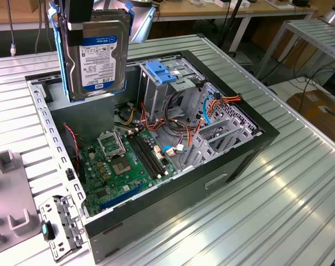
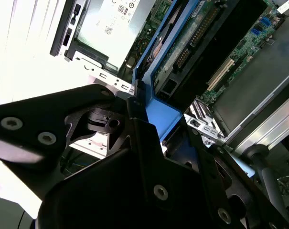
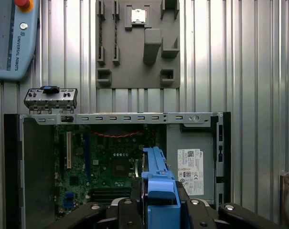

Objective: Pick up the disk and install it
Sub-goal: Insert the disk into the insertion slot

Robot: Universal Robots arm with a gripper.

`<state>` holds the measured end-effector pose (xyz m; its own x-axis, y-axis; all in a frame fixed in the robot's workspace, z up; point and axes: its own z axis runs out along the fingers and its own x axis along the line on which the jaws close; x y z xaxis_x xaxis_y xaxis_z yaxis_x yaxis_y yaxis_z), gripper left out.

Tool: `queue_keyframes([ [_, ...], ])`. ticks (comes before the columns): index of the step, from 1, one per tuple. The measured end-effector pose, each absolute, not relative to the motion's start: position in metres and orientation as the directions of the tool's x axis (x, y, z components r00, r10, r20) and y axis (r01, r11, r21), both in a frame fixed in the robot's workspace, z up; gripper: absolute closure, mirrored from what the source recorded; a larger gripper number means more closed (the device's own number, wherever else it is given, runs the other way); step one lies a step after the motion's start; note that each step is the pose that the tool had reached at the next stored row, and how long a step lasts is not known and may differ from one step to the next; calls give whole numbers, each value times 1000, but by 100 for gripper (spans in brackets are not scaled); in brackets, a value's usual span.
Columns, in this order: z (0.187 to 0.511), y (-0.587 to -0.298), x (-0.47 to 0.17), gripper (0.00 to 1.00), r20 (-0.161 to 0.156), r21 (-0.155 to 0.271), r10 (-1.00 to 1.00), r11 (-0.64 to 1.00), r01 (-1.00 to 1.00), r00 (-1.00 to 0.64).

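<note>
Fingers [image 1: 77, 22] clamped on the top edge of the disk [image 1: 98, 55]. Disk hangs upright, off the desk [image 1: 300, 194], over the open case [image 1: 228, 166] at about 11 o'clock in the exterior view. Motherboard [image 1: 128, 160] lies at the disk's 6 o'clock.

From my seat, the disk [image 1: 95, 52] hangs above the computer case [image 1: 228, 166]. The exterior view's top edge cuts off most of the pincer [image 1: 81, 33]. One finger is behind the disk, which also hides the case wall behind it. In the second wrist view the pincer's black body covers much of the case interior. A pendant [image 3: 10, 43] beyond the case is cropped.
</note>
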<state>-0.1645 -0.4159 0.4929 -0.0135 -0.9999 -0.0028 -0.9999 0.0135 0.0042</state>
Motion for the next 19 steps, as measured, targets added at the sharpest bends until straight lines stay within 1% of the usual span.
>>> queue_keyframes([
  [6, 493, -420, -164, 63, -3, 4, -1000, 13, -1000, -13],
  [19, 493, -446, -164, 63, -3, 4, -1000, 13, -1000, -13],
])
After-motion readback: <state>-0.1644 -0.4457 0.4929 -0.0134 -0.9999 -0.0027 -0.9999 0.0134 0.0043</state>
